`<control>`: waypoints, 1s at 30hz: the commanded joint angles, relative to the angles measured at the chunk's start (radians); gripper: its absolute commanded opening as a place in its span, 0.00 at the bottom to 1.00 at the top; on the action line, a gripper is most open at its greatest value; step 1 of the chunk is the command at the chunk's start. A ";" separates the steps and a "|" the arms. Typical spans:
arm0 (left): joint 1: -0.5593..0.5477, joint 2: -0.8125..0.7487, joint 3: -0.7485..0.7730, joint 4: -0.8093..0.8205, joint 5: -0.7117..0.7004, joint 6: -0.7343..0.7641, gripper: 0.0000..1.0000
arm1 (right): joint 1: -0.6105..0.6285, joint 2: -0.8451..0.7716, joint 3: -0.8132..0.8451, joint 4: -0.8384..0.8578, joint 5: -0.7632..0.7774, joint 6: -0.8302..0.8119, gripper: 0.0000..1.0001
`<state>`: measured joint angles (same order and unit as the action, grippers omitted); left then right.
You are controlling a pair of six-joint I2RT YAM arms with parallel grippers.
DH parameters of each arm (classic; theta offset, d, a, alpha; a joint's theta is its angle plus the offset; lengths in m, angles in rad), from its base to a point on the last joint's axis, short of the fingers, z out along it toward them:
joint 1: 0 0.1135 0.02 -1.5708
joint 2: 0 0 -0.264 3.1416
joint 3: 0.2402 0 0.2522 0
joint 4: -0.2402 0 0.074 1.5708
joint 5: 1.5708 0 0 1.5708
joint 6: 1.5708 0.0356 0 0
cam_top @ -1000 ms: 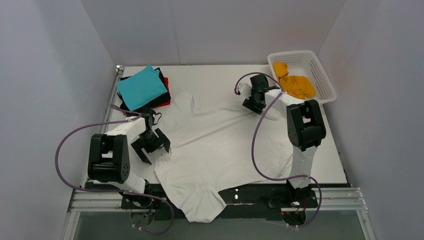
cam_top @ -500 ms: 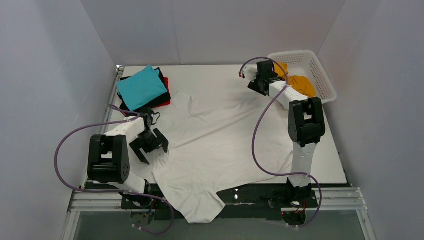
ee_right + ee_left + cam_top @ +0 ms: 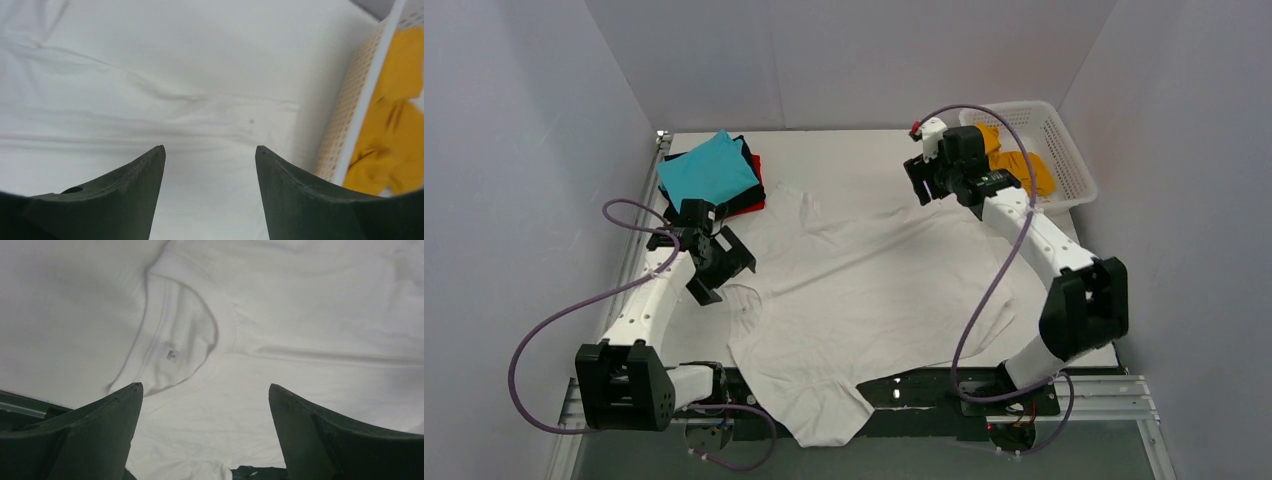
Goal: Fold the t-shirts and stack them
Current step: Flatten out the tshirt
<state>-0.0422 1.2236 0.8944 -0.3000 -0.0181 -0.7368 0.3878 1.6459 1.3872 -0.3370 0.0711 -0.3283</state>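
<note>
A large white t-shirt (image 3: 864, 290) lies spread over the table, one sleeve hanging over the near edge. Its collar (image 3: 172, 350), with a small label, lies just ahead of my left gripper (image 3: 205, 386), which hovers open over the cloth at the shirt's left side (image 3: 722, 272). My right gripper (image 3: 922, 185) stands open and empty above the shirt's far right part (image 3: 125, 100), next to the basket; nothing lies between its fingertips (image 3: 209, 147). Folded teal (image 3: 709, 172), black and red t-shirts are stacked at the back left. A crumpled orange t-shirt (image 3: 1016, 168) lies in the basket.
The white lattice basket (image 3: 1072, 165) stands at the back right corner, its wall close to my right gripper (image 3: 357, 110). White walls enclose the table on three sides. A metal rail runs along the table's left edge (image 3: 639, 235).
My right gripper rose off the shirt's far right part, beside the basket, as that arm stretched out. My left arm reached forward, carrying its open gripper a little farther from the near edge.
</note>
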 commanded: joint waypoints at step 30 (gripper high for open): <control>-0.170 1.040 0.813 -0.145 0.195 -0.007 0.98 | -0.122 0.166 -0.261 0.059 -0.142 0.759 0.74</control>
<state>-0.1982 2.1143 1.5497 -0.3645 0.1879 -0.7593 0.2901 1.7615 1.0626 -0.2691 -0.1078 0.4126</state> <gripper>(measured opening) 0.981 0.742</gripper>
